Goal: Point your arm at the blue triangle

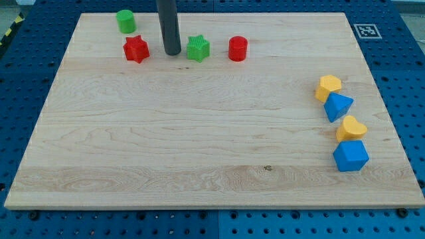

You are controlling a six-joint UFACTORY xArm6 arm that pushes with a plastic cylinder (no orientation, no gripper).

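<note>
Wooden board (199,133) on a blue perforated table (20,79). No jaws on this rig, so nothing to report as wide, narrow or holding; the arm ends in a plain dark rod, and places below are taken from my tip (172,53).

Left of my tip and further toward the view's top: green cylinder (125,21). Just left of my tip, about level with it: red star (136,49), apart from the rod. My tip stands near the view's top edge of the board, between the red star and the green star (198,48), which sits just beside it on the right; contact not clear. Further right, same row: red cylinder (238,48).

Well apart, far right and lower: a column of four blocks. Yellow hexagon (328,87) on top, blue triangle (338,107) touching it just below, then yellow heart (350,129), then blue cube-like block (350,156).

Black-and-white marker (365,30) at the board's top right corner.
</note>
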